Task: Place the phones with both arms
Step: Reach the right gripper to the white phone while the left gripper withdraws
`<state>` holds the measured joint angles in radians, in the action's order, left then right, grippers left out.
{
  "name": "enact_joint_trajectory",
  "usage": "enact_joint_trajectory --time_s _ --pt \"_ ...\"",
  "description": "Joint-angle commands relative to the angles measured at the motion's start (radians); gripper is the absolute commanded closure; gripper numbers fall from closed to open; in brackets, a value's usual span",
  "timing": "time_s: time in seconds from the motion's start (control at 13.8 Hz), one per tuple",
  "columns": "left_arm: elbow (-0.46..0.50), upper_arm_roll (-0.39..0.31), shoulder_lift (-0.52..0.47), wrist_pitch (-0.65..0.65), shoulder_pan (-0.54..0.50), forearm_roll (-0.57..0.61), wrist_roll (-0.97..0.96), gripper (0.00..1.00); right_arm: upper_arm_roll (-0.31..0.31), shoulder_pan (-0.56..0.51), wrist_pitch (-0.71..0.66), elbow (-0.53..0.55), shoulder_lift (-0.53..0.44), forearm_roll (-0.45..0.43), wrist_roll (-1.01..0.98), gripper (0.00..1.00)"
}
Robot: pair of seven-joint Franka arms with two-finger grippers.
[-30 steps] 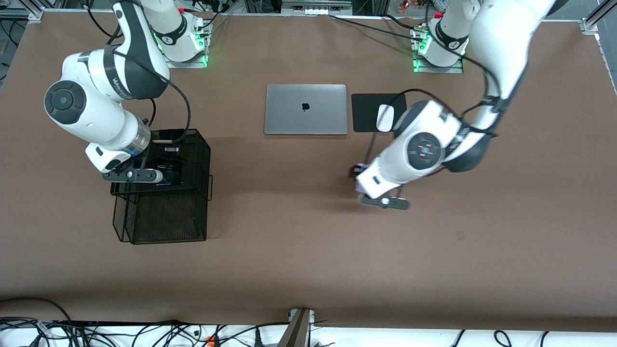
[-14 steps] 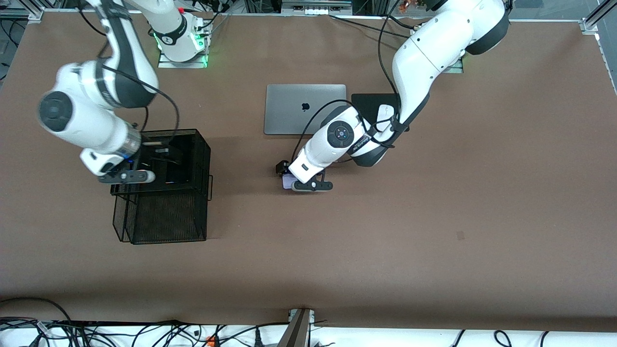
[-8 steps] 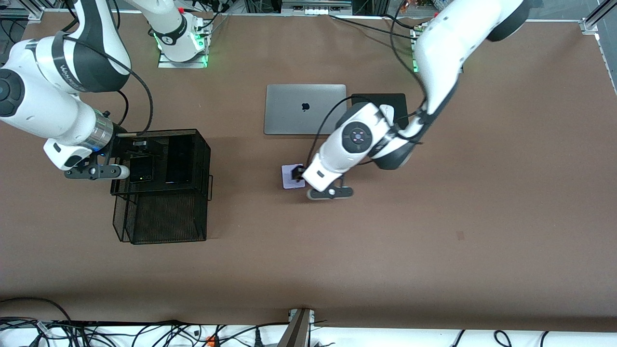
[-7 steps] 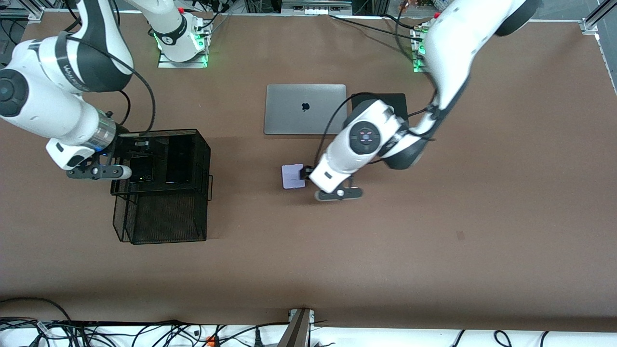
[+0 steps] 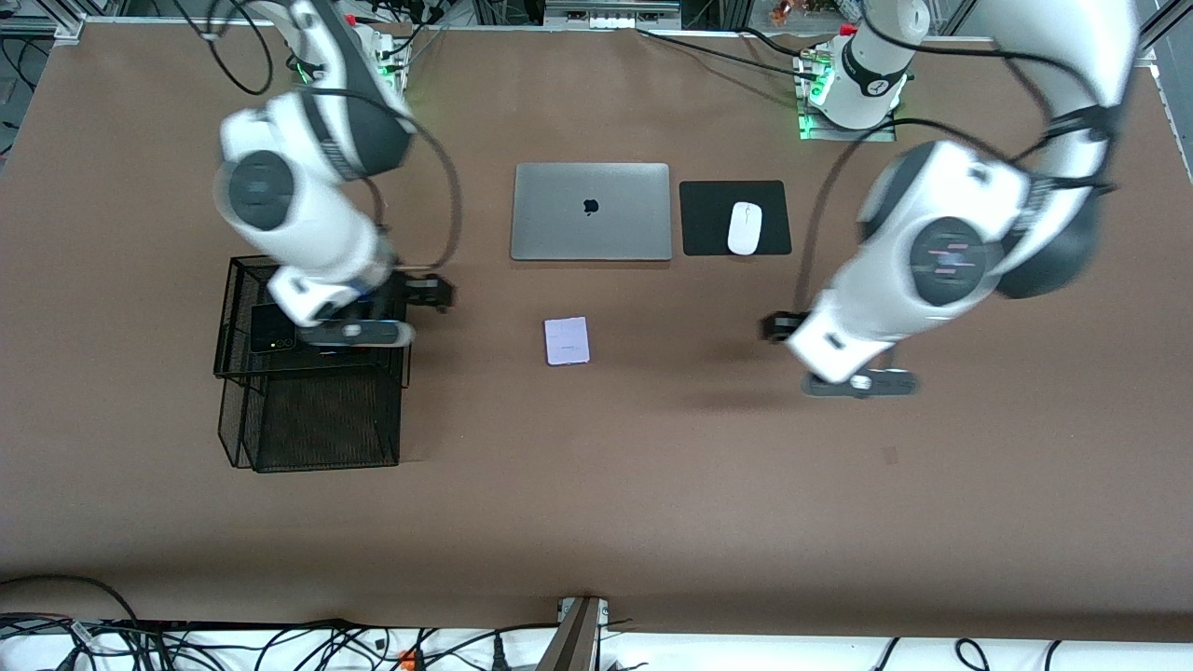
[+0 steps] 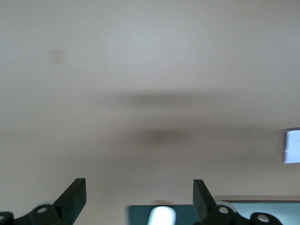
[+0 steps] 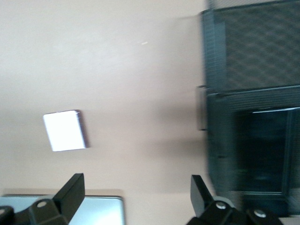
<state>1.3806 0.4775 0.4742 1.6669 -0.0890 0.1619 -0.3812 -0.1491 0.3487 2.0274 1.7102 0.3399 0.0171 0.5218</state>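
Note:
The pale lavender-white phone [image 5: 567,341] lies flat on the brown table, nearer the front camera than the laptop; it also shows in the right wrist view [image 7: 64,130] and at the edge of the left wrist view [image 6: 291,146]. The black flip phone [image 5: 272,328] lies in the top of the black mesh basket [image 5: 317,419]. The slim black slab is hidden under the right arm. My right gripper [image 5: 431,294] is open and empty over the table beside the basket [image 7: 253,70]. My left gripper [image 5: 775,326] is open and empty over bare table, toward the left arm's end from the lavender phone.
A closed silver laptop [image 5: 591,212] lies near the robots' bases, and shows in the right wrist view [image 7: 93,211]. Beside it a white mouse [image 5: 744,227] sits on a black pad [image 5: 774,200], seen in the left wrist view [image 6: 159,216]. Cables run along the table's near edge.
The left gripper let go of the lavender phone on the table and swung away toward its own end. The right arm moved from the basket's outer side across it toward the table's middle.

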Motion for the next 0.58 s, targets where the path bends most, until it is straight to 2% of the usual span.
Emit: enact_joint_trajectory --time_s 0.0,0.22,0.29,0.51 --pt "0.032 0.009 -0.104 -0.044 -0.105 0.011 0.209 0.00 -0.018 0.125 -0.015 -0.182 0.157 -0.077 0.192 0.00" --pt "0.046 -0.003 -0.184 -0.084 -0.182 0.007 0.390 0.00 -0.017 0.229 -0.006 -0.276 0.281 -0.083 0.296 0.00" --pt "0.073 -0.063 -0.236 -0.084 -0.160 0.004 0.410 0.00 -0.015 0.251 0.026 -0.284 0.313 -0.098 0.309 0.00" --pt "0.141 -0.357 -0.337 -0.078 0.052 -0.060 0.413 0.00 -0.015 0.268 0.157 -0.274 0.402 -0.170 0.304 0.00"
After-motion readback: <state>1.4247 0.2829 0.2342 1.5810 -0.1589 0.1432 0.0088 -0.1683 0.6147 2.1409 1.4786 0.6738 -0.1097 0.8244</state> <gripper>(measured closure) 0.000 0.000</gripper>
